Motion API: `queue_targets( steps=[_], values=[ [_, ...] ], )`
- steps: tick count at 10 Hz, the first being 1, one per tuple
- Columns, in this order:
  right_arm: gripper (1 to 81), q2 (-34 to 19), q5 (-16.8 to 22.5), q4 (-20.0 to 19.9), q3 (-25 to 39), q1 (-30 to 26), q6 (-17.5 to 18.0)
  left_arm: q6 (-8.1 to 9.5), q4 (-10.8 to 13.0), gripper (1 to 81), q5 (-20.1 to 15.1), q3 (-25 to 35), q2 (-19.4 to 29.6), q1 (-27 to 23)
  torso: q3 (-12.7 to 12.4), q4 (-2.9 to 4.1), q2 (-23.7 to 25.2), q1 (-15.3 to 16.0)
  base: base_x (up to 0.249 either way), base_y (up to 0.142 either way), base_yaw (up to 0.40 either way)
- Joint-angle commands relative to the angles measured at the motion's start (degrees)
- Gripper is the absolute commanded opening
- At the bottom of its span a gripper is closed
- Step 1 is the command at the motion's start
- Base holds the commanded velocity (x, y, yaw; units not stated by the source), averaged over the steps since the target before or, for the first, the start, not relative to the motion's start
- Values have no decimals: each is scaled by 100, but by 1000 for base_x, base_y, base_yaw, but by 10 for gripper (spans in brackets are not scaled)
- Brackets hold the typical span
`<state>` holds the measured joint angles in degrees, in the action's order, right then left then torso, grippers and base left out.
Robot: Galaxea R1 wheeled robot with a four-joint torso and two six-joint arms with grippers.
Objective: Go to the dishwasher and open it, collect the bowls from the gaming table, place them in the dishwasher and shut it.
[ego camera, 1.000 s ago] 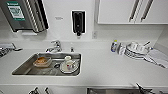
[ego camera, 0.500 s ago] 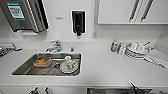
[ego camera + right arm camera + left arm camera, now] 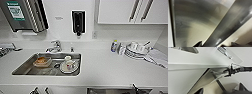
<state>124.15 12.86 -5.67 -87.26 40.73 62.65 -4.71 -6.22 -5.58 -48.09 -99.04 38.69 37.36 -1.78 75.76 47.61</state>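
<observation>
Right gripper (image 3: 216, 45): dark finger tips are seen at the frame edge, just beside the long bar handle (image 3: 228, 27) of the dishwasher (image 3: 193, 25); whether they are closed on the bar cannot be told. The brushed steel front is seen very close behind the handle. Left gripper (image 3: 218, 92): dark tips are seen below the white bench edge (image 3: 193, 65); opening cannot be told. From the head view, the dishwasher's steel top edge (image 3: 117, 91) is seen under the white bench (image 3: 105, 70), right of the sink (image 3: 30, 72). Dishes are noted in the sink; stacked plates (image 3: 136, 51) and a bottle (image 3: 114, 46) stand on the bench at right.
</observation>
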Motion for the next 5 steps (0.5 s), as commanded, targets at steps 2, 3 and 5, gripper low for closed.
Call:
queue_targets(
  steps=[2, 3, 5],
  values=[
    [811, -274, 138, 250, -36, -323, 2, -57, 50, 811, -145, 203, 208, -489, 0, 0, 0, 0, 0, 0, 0],
    [811, -239, 111, 303, -44, -297, 2, -57, 50, 811, -145, 203, 199, -489, 0, 0, 0, 0, 0, 0, 0],
    [811, -204, 190, 583, 69, -262, -15, -66, 50, 811, -145, 177, 191, -489, 0, 0, 0, 0, 0, 0, 0]
  ],
)
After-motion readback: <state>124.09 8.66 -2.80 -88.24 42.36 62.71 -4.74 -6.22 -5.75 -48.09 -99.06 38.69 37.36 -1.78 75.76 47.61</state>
